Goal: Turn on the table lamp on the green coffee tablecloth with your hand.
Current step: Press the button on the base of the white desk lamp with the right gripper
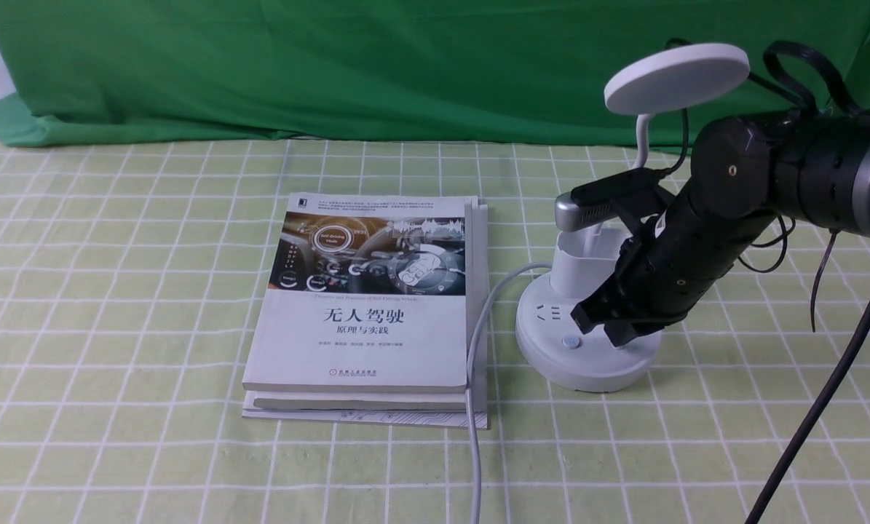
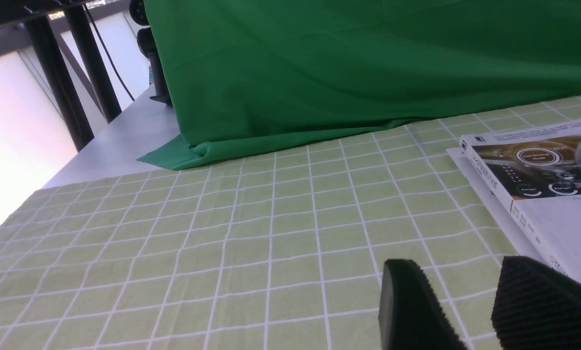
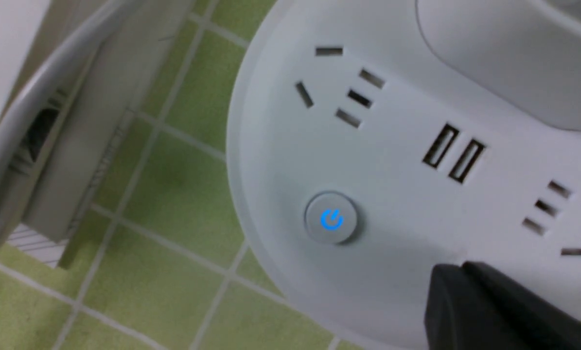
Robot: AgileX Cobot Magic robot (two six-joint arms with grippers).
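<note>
The white table lamp [image 1: 676, 76] stands on the green coffee tablecloth [image 1: 114, 327], right of centre, with a cup holder above its round base [image 1: 551, 364]. My right hand [image 1: 602, 327] is shut and empty, its tips low over the front of the base, just right of a round button [image 1: 570, 340]. In the right wrist view that button [image 3: 331, 219] glows with a blue power sign, and the shut gripper [image 3: 453, 274] sits close beside it over the base [image 3: 392, 160]. My left gripper [image 2: 458, 291] is open and empty, low over the cloth [image 2: 222, 233].
A stack of books [image 1: 365, 291] lies left of the lamp; it also shows in the left wrist view [image 2: 538, 184]. The lamp's grey cable [image 1: 476, 349] runs along the books toward the front edge. A plain dark green backdrop [image 1: 333, 65] hangs behind.
</note>
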